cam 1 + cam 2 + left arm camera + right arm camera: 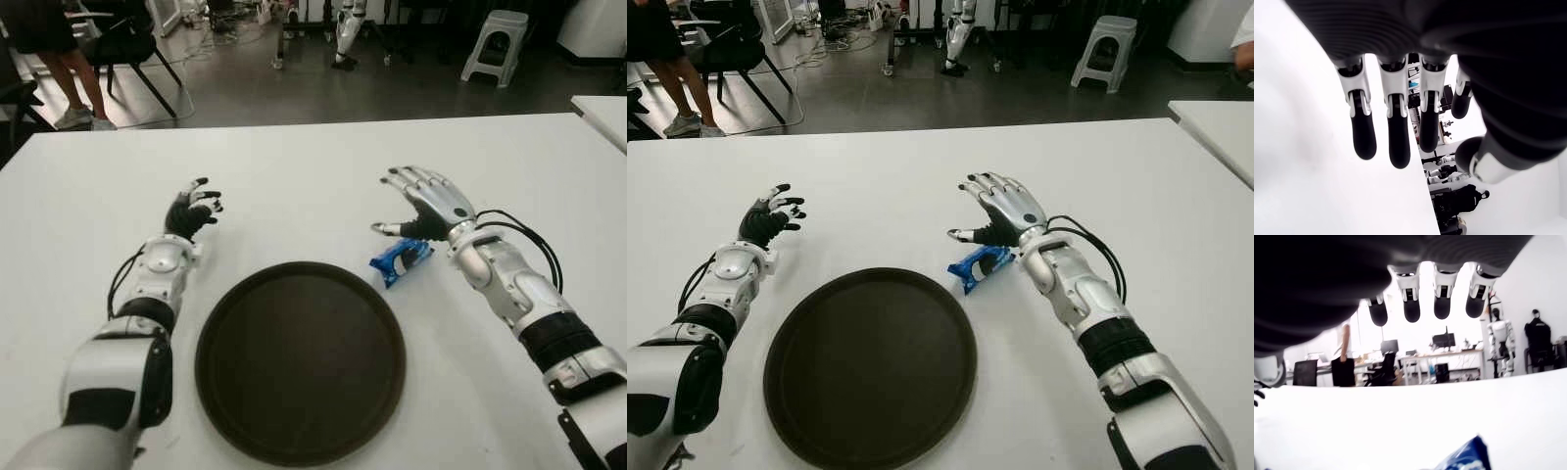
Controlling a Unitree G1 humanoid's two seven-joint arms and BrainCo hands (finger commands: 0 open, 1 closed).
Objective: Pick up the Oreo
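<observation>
A small blue Oreo packet (401, 258) lies on the white table (294, 176), just beyond the upper-right rim of the round dark tray (300, 358). My right hand (423, 204) hovers just behind and above the packet, fingers spread and holding nothing; its thumb points toward the packet. A corner of the Oreo packet (1465, 460) shows below the spread fingers (1411, 311) in the right wrist view. My left hand (193, 210) is left of the tray, fingers relaxed and apart, holding nothing.
Beyond the table's far edge are a black chair (122, 44), a person's legs (73, 73), a white stool (495, 44) and robot stands. A second white table (605, 113) shows at the far right.
</observation>
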